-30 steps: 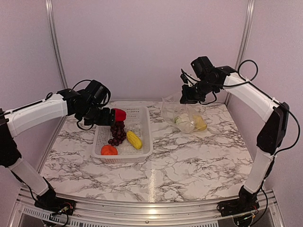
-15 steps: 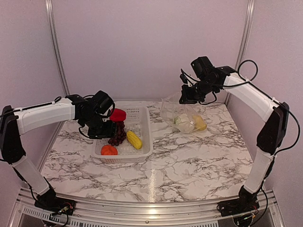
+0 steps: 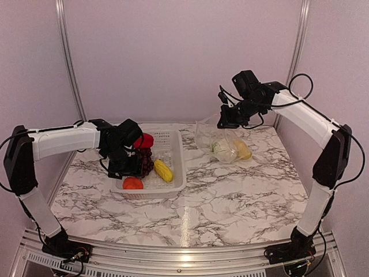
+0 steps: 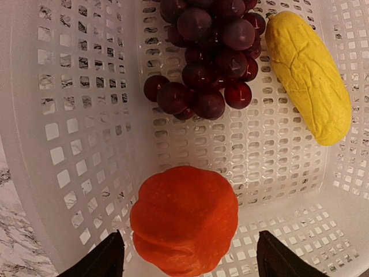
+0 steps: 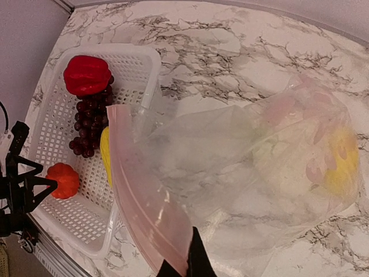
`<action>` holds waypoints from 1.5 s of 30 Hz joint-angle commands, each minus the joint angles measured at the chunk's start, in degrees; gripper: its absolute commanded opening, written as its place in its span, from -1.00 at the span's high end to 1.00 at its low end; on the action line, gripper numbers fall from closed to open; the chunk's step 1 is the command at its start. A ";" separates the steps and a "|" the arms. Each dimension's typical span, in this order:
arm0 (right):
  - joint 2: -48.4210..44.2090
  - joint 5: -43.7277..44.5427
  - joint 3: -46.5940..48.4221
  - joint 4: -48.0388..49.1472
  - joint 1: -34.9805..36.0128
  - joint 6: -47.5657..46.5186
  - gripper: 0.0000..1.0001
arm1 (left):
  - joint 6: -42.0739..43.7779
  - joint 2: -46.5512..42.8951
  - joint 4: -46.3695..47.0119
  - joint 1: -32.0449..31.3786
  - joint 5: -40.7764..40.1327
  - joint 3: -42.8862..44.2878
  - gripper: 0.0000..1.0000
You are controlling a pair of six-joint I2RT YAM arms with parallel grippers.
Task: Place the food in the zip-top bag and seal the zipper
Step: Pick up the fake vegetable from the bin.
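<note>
The white basket [image 3: 179,167] holds a red pepper [image 3: 144,140], purple grapes [image 3: 147,163], a yellow corn piece [image 3: 163,170] and an orange fruit [image 3: 133,183]. My left gripper [image 3: 130,170] hangs open just above the orange fruit [image 4: 184,219], one finger [image 4: 106,259] on each side, not touching it. My right gripper [image 3: 226,121] is shut on the zipper strip [image 5: 138,202] and holds the clear bag [image 3: 222,144] up by its mouth. Inside the bag lie the white cauliflower [image 5: 282,167] and the second corn piece [image 5: 340,167].
The basket stands left of centre on the marble table [image 3: 230,196], and the bag's bottom rests on the table at the back right. Metal frame posts [image 3: 298,40] stand at the back corners. The bag's mouth faces the basket [image 5: 132,55].
My left gripper has swung from beside the red pepper toward the near end of the basket, down over the orange fruit. The right gripper and bag have barely moved.
</note>
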 commanded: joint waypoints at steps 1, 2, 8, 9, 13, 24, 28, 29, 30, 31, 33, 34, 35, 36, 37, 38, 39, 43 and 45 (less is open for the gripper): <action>-0.93 -0.85 -0.23 0.64 -0.14 -0.18 1.00 | -1.22 1.99 -2.54 -0.45 1.46 -0.54 -0.62; -0.93 -0.85 -0.24 0.58 -0.15 -0.25 1.00 | -1.65 2.34 -2.60 -0.46 1.91 -0.59 -0.62; -0.95 -1.06 -0.23 0.47 -0.39 -0.66 1.00 | -2.44 5.49 -3.33 -1.43 3.16 0.20 -0.63; -0.93 -1.15 -0.23 0.47 -0.50 -0.67 1.00 | -2.24 6.13 -3.47 -1.69 3.16 0.67 -0.63; -0.85 -1.37 -0.21 0.64 -0.68 -0.70 1.00 | -1.54 8.15 -3.67 -2.49 4.35 2.89 -0.63; -1.28 -0.54 -0.99 2.73 -0.81 -0.43 1.00 | 1.24 13.09 0.91 -2.57 2.49 7.11 -0.66; -1.35 -0.34 -1.04 2.45 -0.82 -0.24 1.00 | 1.45 14.59 3.11 -2.57 4.82 7.59 -0.73; -1.44 -0.32 -1.22 2.41 -0.84 -0.17 1.00 | 1.34 14.93 3.65 -2.57 5.23 7.63 -0.78; -1.60 -0.24 -1.75 2.61 -0.87 0.12 1.00 | 1.36 15.14 4.17 -2.57 5.59 7.72 -0.80; -1.90 -0.30 -2.16 2.77 -0.81 0.26 1.00 | 1.27 15.39 4.70 -2.57 5.89 7.85 -0.80; -2.38 -0.34 -2.79 3.24 -0.82 0.85 1.00 | 1.14 15.91 5.27 -2.56 6.12 8.37 -0.80; -2.44 -0.40 -2.94 3.28 -0.83 0.97 1.00 | 1.24 16.22 5.41 -2.57 6.26 8.75 -0.80; -2.44 -0.41 -2.91 3.29 -0.84 1.06 1.00 | 1.41 16.46 5.42 -2.57 6.31 9.06 -0.80; -2.43 -0.36 -2.90 3.20 -0.83 1.08 1.00 | 1.40 16.55 5.50 -2.57 6.30 9.33 -0.78; -2.36 -0.32 -2.81 3.19 -0.81 1.06 1.00 | 1.56 16.64 5.47 -2.57 6.13 9.59 -0.75; -2.30 -0.28 -2.65 3.07 -0.85 1.05 1.00 | 1.69 16.58 5.46 -2.57 6.24 9.93 -0.71; -2.15 -0.19 -2.38 2.90 -0.85 0.94 1.00 | 1.97 16.43 5.46 -2.57 6.43 10.44 -0.65; -1.81 0.05 -1.41 2.17 -0.83 0.83 1.00 | 2.61 14.46 4.78 -2.57 6.63 12.57 -0.51; -1.73 0.12 -1.31 2.06 -0.82 0.82 1.00 | 2.96 13.18 4.23 -2.57 6.50 14.01 -0.45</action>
